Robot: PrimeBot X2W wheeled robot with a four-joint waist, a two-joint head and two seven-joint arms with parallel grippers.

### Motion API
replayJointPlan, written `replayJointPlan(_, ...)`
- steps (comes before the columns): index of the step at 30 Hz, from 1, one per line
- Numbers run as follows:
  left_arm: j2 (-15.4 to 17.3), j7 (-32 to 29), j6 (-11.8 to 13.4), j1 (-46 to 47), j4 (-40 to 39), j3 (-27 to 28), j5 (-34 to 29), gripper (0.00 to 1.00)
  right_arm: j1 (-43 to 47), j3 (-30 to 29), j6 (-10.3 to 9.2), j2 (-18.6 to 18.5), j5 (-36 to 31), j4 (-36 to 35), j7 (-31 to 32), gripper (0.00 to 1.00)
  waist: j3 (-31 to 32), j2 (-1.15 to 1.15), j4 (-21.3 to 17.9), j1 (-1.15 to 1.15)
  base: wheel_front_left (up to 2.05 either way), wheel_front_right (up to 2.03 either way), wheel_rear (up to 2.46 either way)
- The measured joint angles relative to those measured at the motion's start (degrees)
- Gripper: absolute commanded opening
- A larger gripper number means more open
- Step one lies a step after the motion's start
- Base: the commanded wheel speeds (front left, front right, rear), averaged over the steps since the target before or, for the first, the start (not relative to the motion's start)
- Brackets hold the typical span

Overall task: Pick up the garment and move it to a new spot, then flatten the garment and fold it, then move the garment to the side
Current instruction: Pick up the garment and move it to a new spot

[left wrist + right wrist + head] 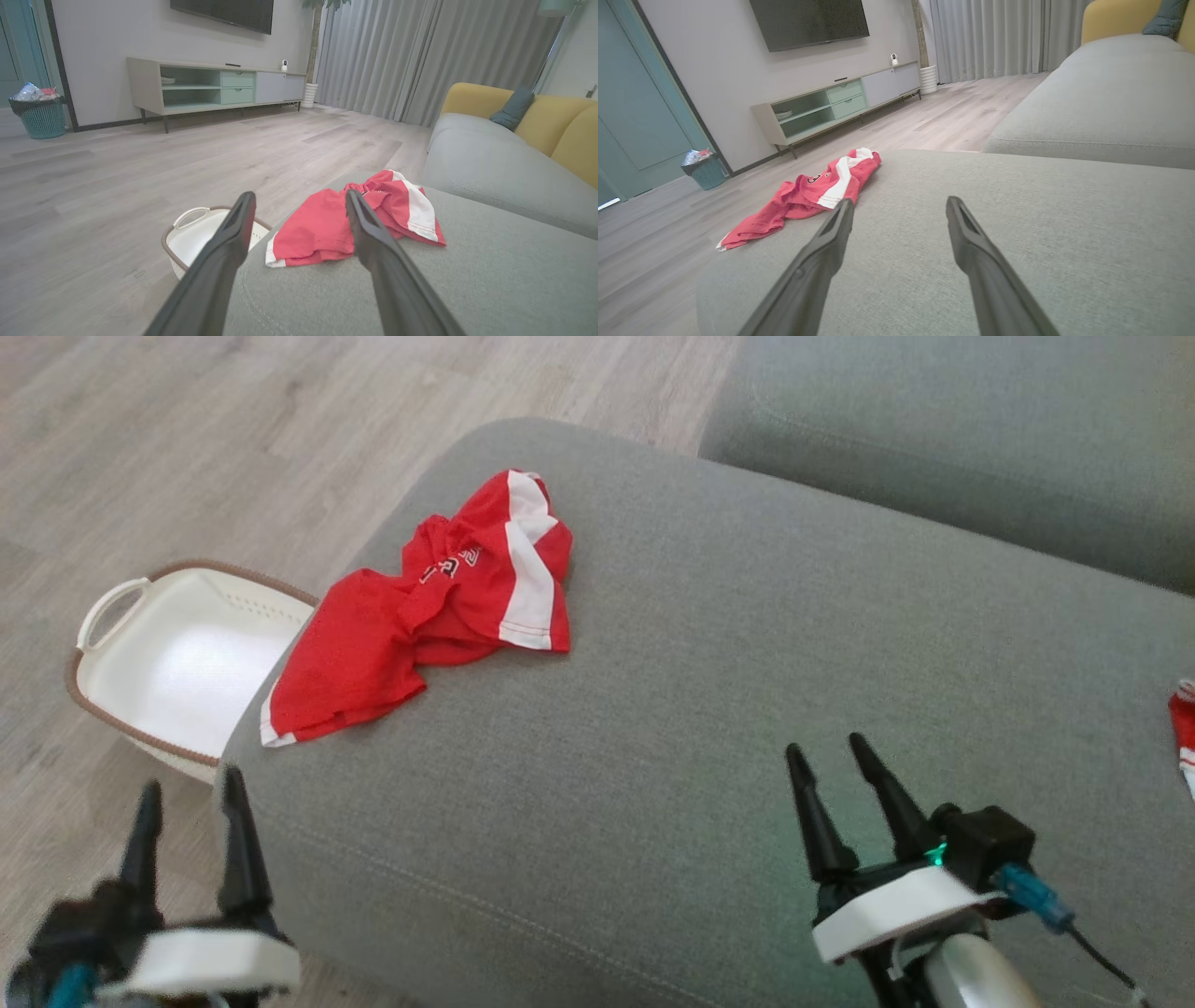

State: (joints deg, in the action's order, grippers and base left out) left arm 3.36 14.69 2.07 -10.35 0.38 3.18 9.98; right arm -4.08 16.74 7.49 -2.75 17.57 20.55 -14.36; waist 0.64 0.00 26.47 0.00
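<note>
You've got both pairs of fingers spread wide with nothing in them: left gripper (189, 786) near-left, off the cushion's corner; right gripper (825, 747) near-right, over the cushion (709, 644). The garment (420, 616) lies crumpled far-left on the cushion, its near hem at the left edge, above the basket (168, 672) on the floor. Expect it light, limp and thin, probably slick; it will drape and trail. Pinch a raised fold in the bunched middle, or the white-trimmed hem. Count: two grippers, one garment, one basket, one red-white scrap (1184, 728) far right, cut off.
</note>
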Motion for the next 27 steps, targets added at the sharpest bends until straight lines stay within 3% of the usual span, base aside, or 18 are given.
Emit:
replayJointPlan(3,0.9,0.0,-2.1,3.8,2.1,1.1,0.1,1.0,0.0,-2.7,0.0,0.0,-1.7,-0.3,0.0,1.0,-1.1,0.0,-0.3,0.0,0.0,0.0,0.0)
replayJointPlan(4,2.6,0.0,-3.6,6.2,4.9,1.3,0.8,1.0,0.0,-3.9,0.0,0.0,-3.3,-0.8,0.0,1.0,-2.1,0.0,-0.7,0.0,0.0,0.0,0.0)
replayJointPlan(6,4.4,-0.9,-3.9,8.8,7.5,1.8,0.9,1.0,-0.2,-5.2,0.0,0.0,-5.6,-1.8,0.5,1.0,-3.5,0.0,-1.4,0.0,0.0,0.0,0.0)
replayJointPlan(14,11.4,-15.6,-8.4,24.1,21.0,1.0,5.6,1.0,-3.3,-9.4,0.0,0.0,-12.7,-8.2,5.0,1.0,-10.1,0.0,-4.6,0.01,0.0,0.0,0.0)
replayJointPlan(20,14.5,-25.2,-9.2,29.9,31.0,-1.6,11.6,1.0,-5.3,-11.7,0.0,0.0,-16.9,-12.5,8.0,1.0,-14.8,0.0,-7.7,0.01,0.0,0.0,0.0)
replayJointPlan(27,18.9,-28.3,-9.6,36.5,40.1,-8.2,16.5,1.0,-7.2,-13.4,0.0,-0.1,-18.8,-16.9,10.2,1.0,-18.4,0.0,-11.4,0.01,0.0,0.0,0.0)
